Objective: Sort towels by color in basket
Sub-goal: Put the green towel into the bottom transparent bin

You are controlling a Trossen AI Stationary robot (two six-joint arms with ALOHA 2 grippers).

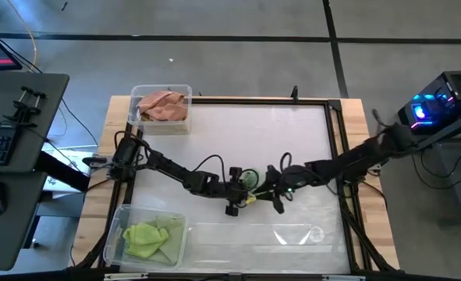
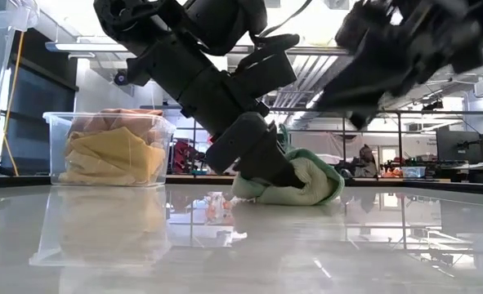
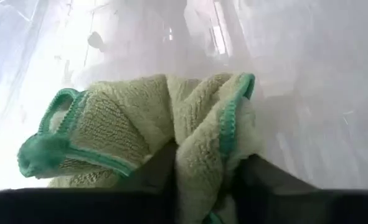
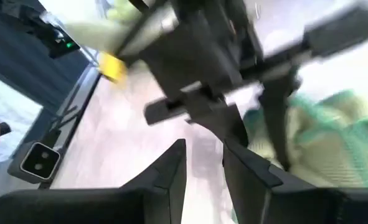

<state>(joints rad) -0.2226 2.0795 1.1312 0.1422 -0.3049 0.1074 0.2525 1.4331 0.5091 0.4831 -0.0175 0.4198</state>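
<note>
Pale green towel (image 3: 171, 124) with teal edging, crumpled on the white surface (image 1: 277, 140) mid-way between the arms. The left hand (image 3: 202, 180) is down on it, fingers clamped on a fold of the pile — grasping the towel. The right hand (image 4: 202, 162) hovers just beside it, fingers a little apart, empty. The cloth looks light, soft and limp; it should sag and trail when lifted, so a bunched fold near its middle is the better hold — not the thin hem. The bin of lime green towels (image 1: 148, 238) lies nearest the left hand.
</note>
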